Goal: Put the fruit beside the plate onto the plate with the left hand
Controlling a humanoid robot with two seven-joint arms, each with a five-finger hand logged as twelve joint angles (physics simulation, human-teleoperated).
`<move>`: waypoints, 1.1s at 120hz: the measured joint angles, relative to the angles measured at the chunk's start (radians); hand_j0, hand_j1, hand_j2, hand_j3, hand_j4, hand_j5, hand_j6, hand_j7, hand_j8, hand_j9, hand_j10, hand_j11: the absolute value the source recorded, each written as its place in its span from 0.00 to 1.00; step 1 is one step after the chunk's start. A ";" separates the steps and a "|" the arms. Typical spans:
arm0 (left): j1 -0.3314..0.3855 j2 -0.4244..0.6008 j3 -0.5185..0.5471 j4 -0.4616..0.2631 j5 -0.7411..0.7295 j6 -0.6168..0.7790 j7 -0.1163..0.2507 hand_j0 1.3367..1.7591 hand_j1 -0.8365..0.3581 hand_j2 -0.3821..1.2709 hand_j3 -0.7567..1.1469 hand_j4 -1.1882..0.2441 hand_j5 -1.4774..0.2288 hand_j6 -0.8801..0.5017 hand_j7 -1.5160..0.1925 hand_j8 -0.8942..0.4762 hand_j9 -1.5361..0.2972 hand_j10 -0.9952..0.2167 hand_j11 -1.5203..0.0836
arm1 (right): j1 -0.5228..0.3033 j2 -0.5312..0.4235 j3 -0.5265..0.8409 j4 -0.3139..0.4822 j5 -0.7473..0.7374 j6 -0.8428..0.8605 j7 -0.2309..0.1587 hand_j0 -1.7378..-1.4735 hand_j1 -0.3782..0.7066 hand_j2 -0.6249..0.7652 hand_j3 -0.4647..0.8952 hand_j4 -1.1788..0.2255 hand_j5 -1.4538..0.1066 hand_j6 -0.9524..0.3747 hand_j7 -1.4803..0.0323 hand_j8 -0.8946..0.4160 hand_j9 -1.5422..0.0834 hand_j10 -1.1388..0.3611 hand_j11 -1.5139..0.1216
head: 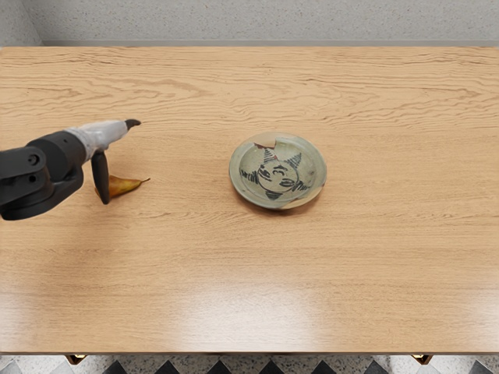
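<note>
So the left hand [101, 144] comes in from the left edge on a chunky dark arm, and it sits over the left part of the wooden counter [249, 273]. The hand looks open to me. One pale finger with a dark tip sticks out to the right, and another dark finger [101, 181] points straight down toward the wood. Nothing is clamped between them as far as I can see.

The fruit [123, 185] is a small yellowish-brown thing with a pointy end aimed right. It lies on the counter just beside that downward finger, partly tucked behind it. I honestly can't tell whether the finger is touching it or just in front of it. Either way it's lying flat on the wood, not lifted.

The plate [312, 160] is well apart from it, over to the right near the middle of the counter. It's greenish-grey, round and shallow, with a dark painted pattern in the middle that kinda looks like a face. Nothing lies on it.
</note>
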 joint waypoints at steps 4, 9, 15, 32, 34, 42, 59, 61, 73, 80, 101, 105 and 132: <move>0.003 0.000 0.001 -0.002 0.006 -0.010 0.000 0.76 0.97 0.24 0.40 0.81 0.85 0.62 0.87 0.63 0.82 0.80 0.93 | 0.000 0.000 0.000 0.000 0.000 0.000 0.000 0.30 0.03 0.45 0.34 0.84 0.93 0.72 0.98 0.68 0.95 0.76 0.93; 0.003 0.001 0.003 -0.004 0.011 -0.019 0.000 0.76 0.97 0.24 0.40 0.81 0.85 0.62 0.87 0.63 0.82 0.80 0.93 | 0.000 0.000 0.000 -0.001 0.000 0.000 0.000 0.30 0.03 0.45 0.34 0.84 0.93 0.72 0.98 0.68 0.95 0.76 0.93; 0.003 0.000 0.006 -0.005 0.014 -0.027 0.001 0.76 0.97 0.24 0.40 0.81 0.85 0.62 0.87 0.63 0.82 0.80 0.93 | 0.000 0.000 0.000 -0.001 0.000 0.000 0.000 0.30 0.03 0.45 0.34 0.84 0.93 0.72 0.98 0.68 0.95 0.76 0.93; 0.018 0.000 0.009 -0.006 0.019 -0.038 0.001 0.76 0.97 0.24 0.40 0.81 0.85 0.61 0.87 0.63 0.82 0.80 0.93 | 0.000 0.000 0.000 -0.002 0.000 0.000 0.000 0.30 0.03 0.45 0.34 0.84 0.93 0.72 0.98 0.68 0.95 0.76 0.93; 0.018 0.000 0.010 -0.006 0.020 -0.039 0.001 0.76 0.97 0.24 0.40 0.81 0.85 0.61 0.87 0.63 0.82 0.80 0.93 | 0.000 0.000 0.000 -0.002 0.000 0.000 0.000 0.30 0.03 0.45 0.34 0.84 0.93 0.72 0.98 0.68 0.95 0.76 0.93; 0.018 0.000 0.010 -0.006 0.022 -0.040 0.001 0.76 0.95 0.24 0.40 0.79 0.83 0.60 0.85 0.61 0.81 0.78 0.91 | 0.000 0.000 0.001 -0.002 0.000 0.000 0.000 0.30 0.03 0.45 0.34 0.84 0.93 0.72 0.98 0.68 0.95 0.76 0.93; 0.043 0.001 0.011 -0.002 0.033 -0.037 0.001 0.76 0.89 0.25 0.40 0.75 0.79 0.56 0.81 0.57 0.76 0.73 0.86 | 0.000 0.000 0.000 -0.002 0.000 0.000 0.000 0.30 0.03 0.45 0.34 0.84 0.93 0.72 0.98 0.68 0.95 0.76 0.93; 0.044 0.002 0.011 0.000 0.035 -0.035 0.001 0.76 0.88 0.25 0.40 0.75 0.78 0.55 0.80 0.57 0.76 0.73 0.86 | 0.000 0.000 0.000 -0.002 0.000 0.000 0.000 0.30 0.03 0.45 0.34 0.84 0.93 0.72 0.98 0.68 0.95 0.76 0.93; 0.047 0.002 0.011 0.011 0.058 -0.010 0.001 0.76 0.86 0.25 0.40 0.73 0.76 0.53 0.78 0.55 0.74 0.70 0.84 | 0.000 0.000 0.000 -0.002 0.000 0.000 0.000 0.30 0.03 0.45 0.34 0.84 0.93 0.72 0.98 0.68 0.95 0.76 0.93; 0.058 -0.001 0.011 0.017 0.066 0.000 0.001 0.76 0.85 0.25 0.40 0.72 0.75 0.53 0.78 0.54 0.73 0.70 0.83 | 0.000 0.000 0.000 -0.002 0.000 0.000 0.000 0.30 0.03 0.45 0.34 0.84 0.93 0.72 0.98 0.68 0.95 0.76 0.93; 0.080 0.000 0.010 0.024 0.077 0.012 0.001 0.76 0.79 0.26 0.40 0.68 0.71 0.49 0.73 0.50 0.69 0.65 0.78 | 0.000 0.000 0.000 -0.002 0.000 0.000 0.000 0.30 0.03 0.45 0.34 0.84 0.93 0.72 0.98 0.68 0.95 0.76 0.93; 0.082 -0.001 0.010 0.025 0.078 0.017 0.001 0.76 0.78 0.26 0.40 0.68 0.71 0.48 0.73 0.50 0.69 0.64 0.78 | 0.000 0.000 0.000 -0.002 0.000 0.000 0.000 0.30 0.03 0.45 0.34 0.84 0.93 0.72 0.98 0.68 0.95 0.76 0.93; 0.105 -0.022 0.011 0.050 0.109 0.059 0.001 0.76 0.76 0.26 0.40 0.66 0.68 0.46 0.71 0.48 0.67 0.62 0.76 | 0.000 0.000 0.001 -0.002 0.000 0.000 0.000 0.30 0.03 0.45 0.34 0.84 0.93 0.72 0.98 0.68 0.95 0.76 0.93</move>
